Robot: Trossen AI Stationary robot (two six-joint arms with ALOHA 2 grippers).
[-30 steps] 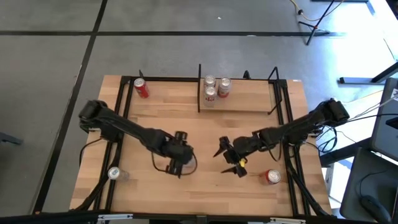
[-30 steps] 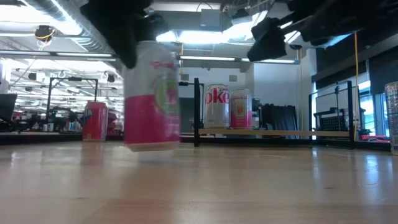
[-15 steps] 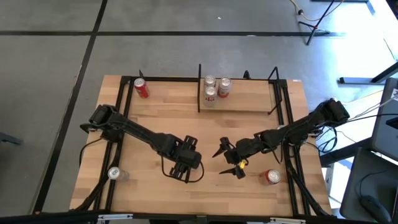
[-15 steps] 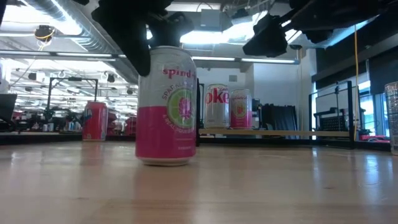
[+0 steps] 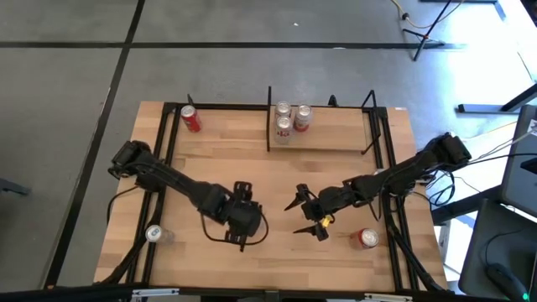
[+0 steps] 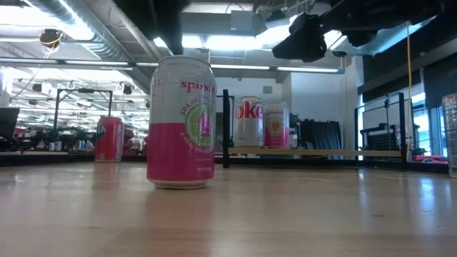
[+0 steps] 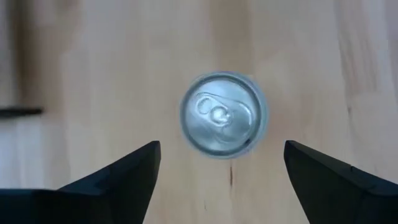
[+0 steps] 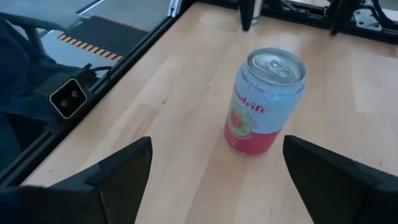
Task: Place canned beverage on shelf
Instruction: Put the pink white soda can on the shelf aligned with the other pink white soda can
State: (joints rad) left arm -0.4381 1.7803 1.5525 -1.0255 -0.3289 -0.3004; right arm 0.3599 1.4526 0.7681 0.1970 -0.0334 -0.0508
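Note:
A pink-and-white canned beverage (image 6: 181,123) stands upright on its base on the tabletop; its silver top (image 7: 222,115) shows in the left wrist view. My left gripper (image 7: 221,147) is open right above it, fingers pointing down, one on either side and clear of it. In the high view my left gripper (image 5: 242,221) hides the can. My right gripper (image 5: 309,216) is open and empty at mid-table, facing the same can (image 8: 264,102). The shelf (image 5: 331,138), a small light-wood board with black uprights, stands at the far side and holds three cans (image 5: 290,117).
A red can (image 5: 191,119) stands at the far left. A can (image 5: 153,234) stands at the near left. The can near my right gripper (image 5: 367,238) stands at the near right. The shelf's right half is bare. Black frame rails run along both table sides.
My left gripper has carried the pink can, tilted and just off the table, toward the near edge and stood it upright on the tabletop. It has then let go and risen above the can. My right gripper has kept still.

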